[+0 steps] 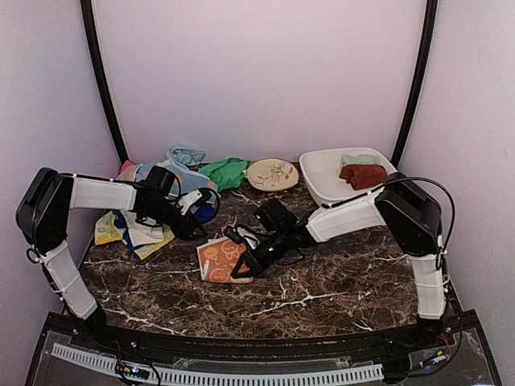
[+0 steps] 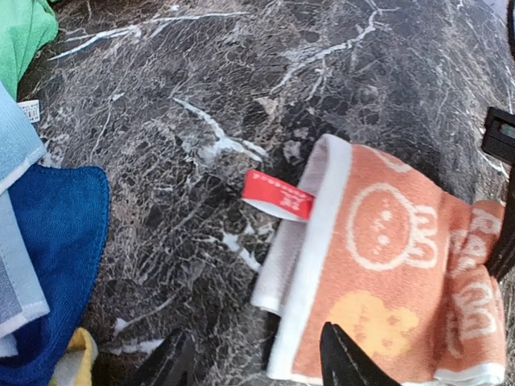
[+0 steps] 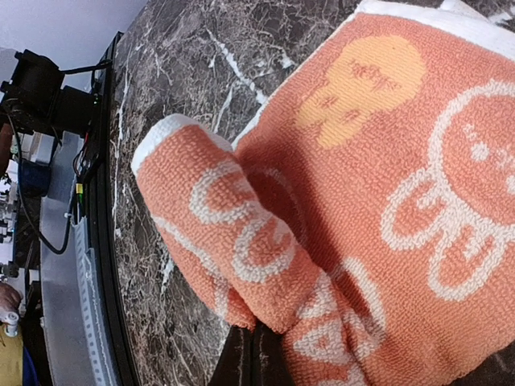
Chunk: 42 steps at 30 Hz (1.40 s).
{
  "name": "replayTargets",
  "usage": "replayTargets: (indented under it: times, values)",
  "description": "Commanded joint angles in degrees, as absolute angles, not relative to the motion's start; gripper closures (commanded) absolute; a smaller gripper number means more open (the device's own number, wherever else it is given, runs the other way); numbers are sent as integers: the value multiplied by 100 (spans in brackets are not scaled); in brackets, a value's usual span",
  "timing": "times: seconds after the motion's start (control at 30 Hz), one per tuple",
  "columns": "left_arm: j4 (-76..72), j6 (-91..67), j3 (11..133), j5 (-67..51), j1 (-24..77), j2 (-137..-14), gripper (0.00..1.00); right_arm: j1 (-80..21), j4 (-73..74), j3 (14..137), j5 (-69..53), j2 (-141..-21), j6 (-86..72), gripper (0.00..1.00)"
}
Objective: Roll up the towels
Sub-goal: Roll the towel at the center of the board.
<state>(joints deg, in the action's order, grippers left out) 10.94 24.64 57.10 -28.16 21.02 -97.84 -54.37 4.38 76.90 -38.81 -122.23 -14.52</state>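
Orange towel (image 1: 214,259) lies on the dark marble table (image 1: 338,281), one edge curled into a loose roll. The right gripper (image 1: 241,270) pinches that roll, jaws pressed tight. The left gripper (image 2: 259,366) hovers over the opposite white-hemmed edge, jaws spread.

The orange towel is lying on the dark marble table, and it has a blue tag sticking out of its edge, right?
Not quite. The tag on the orange towel is red, not blue. The left wrist view shows it sticking out of the towel's white edge. The rest is right: the towel does lie on the dark marble table.
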Motion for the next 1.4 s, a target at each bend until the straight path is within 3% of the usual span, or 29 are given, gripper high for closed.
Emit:
replayTargets:
  times: [0.0, 0.47, 0.67, 0.83, 0.93, 1.2, 1.37]
  values:
    - [1722, 2196, 6125, -2700, 2102, -10202, 45, -5432, 804, 7214, -4007, -11987, -1881, 100]
    - [1820, 1999, 6879, -3035, 2641, -10898, 45, -5559, 1500, 7104, -4120, -11882, -2886, 100]
    - [1674, 1742, 7040, -3418, 2155, -10390, 40, -5501, 1957, 7649, -4335, -12373, -3213, 100]
    - [2730, 4051, 6253, -4621, 1909, -9205, 40, -5304, 1554, 7704, -4860, -12649, -3740, 100]
    - [3234, 4880, 5699, -4773, 2149, -8563, 39, -5202, 1608, 7882, -4892, -12742, -3850, 100]
    - [2562, 4889, 5115, -3356, 3777, -8444, 28, -5160, 1775, 8151, -4790, -12931, -4075, 100]
    - [2243, 4976, 5169, -2869, 4211, -8671, 28, -5159, 1531, 8019, -4789, -12876, -4340, 100]
